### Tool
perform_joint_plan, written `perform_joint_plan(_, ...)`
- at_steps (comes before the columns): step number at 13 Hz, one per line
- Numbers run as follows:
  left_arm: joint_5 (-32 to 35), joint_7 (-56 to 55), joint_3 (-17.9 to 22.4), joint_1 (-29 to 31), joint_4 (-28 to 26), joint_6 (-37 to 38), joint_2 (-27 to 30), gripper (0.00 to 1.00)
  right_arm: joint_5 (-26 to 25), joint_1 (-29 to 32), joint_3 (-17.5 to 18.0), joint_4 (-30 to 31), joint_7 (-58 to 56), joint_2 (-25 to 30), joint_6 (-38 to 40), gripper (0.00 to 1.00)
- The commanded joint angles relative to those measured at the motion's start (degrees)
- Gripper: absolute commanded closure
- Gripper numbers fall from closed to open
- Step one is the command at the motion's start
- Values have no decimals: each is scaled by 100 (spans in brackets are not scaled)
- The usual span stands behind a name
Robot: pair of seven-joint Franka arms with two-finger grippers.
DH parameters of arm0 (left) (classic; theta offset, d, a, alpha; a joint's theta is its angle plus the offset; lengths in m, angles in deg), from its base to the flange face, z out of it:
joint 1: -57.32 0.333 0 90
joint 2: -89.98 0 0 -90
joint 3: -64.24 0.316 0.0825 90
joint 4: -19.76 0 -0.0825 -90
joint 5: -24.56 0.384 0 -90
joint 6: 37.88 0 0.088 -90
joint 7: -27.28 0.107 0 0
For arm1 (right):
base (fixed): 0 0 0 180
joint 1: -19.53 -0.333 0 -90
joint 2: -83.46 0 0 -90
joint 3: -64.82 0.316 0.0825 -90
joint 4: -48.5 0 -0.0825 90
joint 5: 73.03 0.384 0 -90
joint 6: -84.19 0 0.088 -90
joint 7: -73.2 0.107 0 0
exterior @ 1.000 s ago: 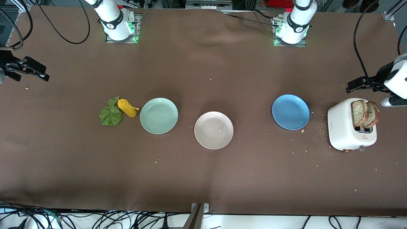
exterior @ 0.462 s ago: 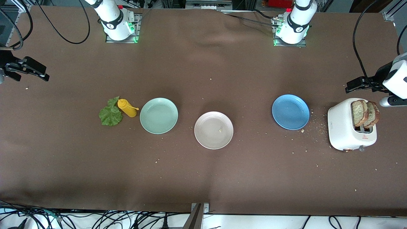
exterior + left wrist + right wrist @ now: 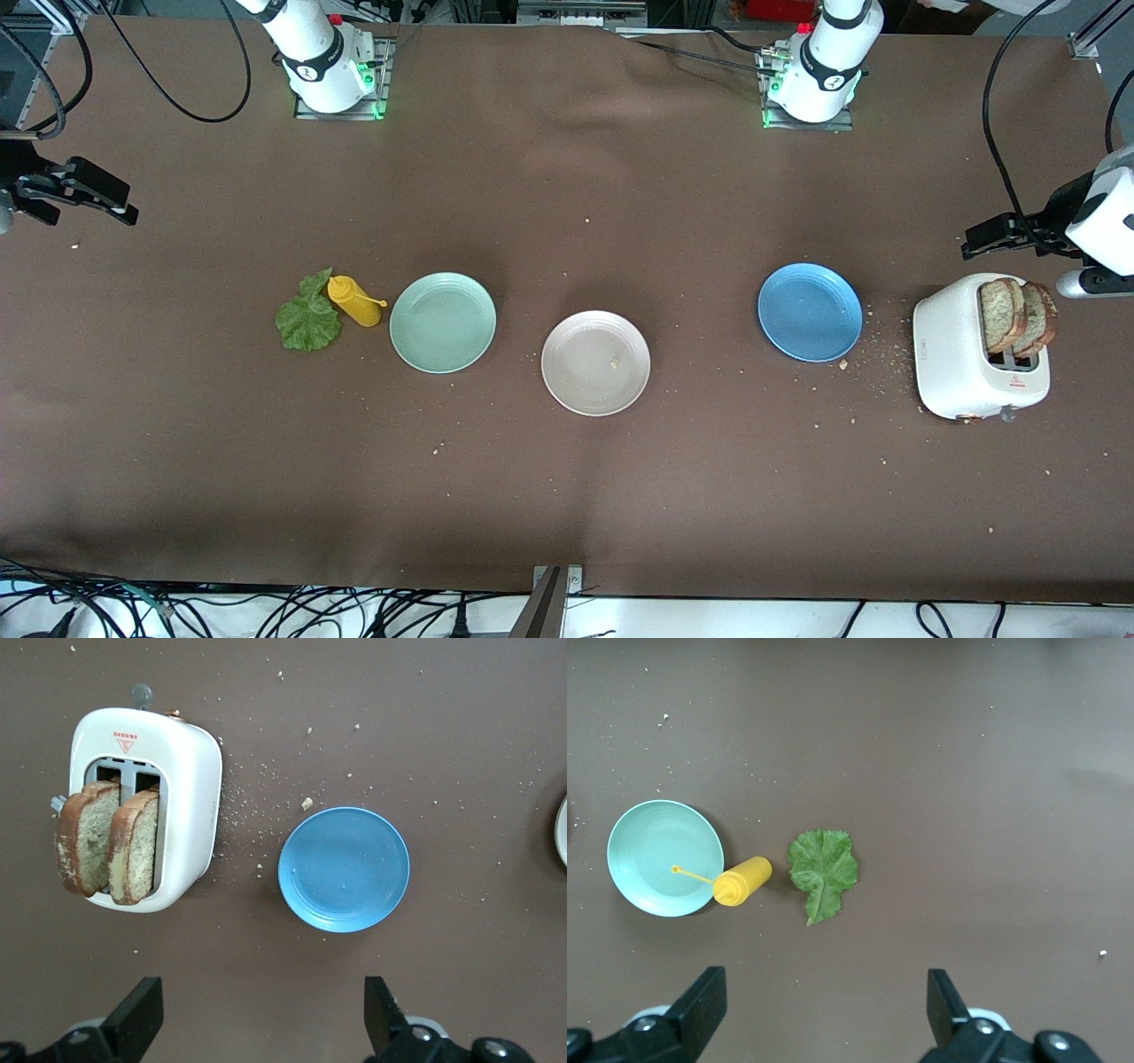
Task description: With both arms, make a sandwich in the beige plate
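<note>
Both grippers hang spread and empty: the left gripper (image 3: 257, 1023) near the toaster (image 3: 146, 806), the right gripper (image 3: 819, 1014) near the lettuce leaf (image 3: 822, 873). A crooked pinch on a toast slice (image 3: 84, 846) could tip the toaster or crumble the slice.

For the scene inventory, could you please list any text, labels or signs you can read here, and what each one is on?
No text is legible.
Toaster: a red triangle sign with a red line of print above it, too small to read.
Toaster side: a small dark mark, unreadable.
Arm bases: a round black emblem, unreadable.
</note>
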Motion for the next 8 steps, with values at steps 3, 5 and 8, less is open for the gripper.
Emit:
perform_joint_plan(3,-130,6,4,-9,-100,-44,67,0,84,21,15,-126,-27,-28,122,0)
perform_joint_plan(5,-130,6,4,-9,-101,-44,67,0,84,29,15,-118,-27,-20,122,0)
perform_joint_plan(8,-130,6,4,-9,-101,-35,67,0,84,30,15,-126,-18,-20,175,0)
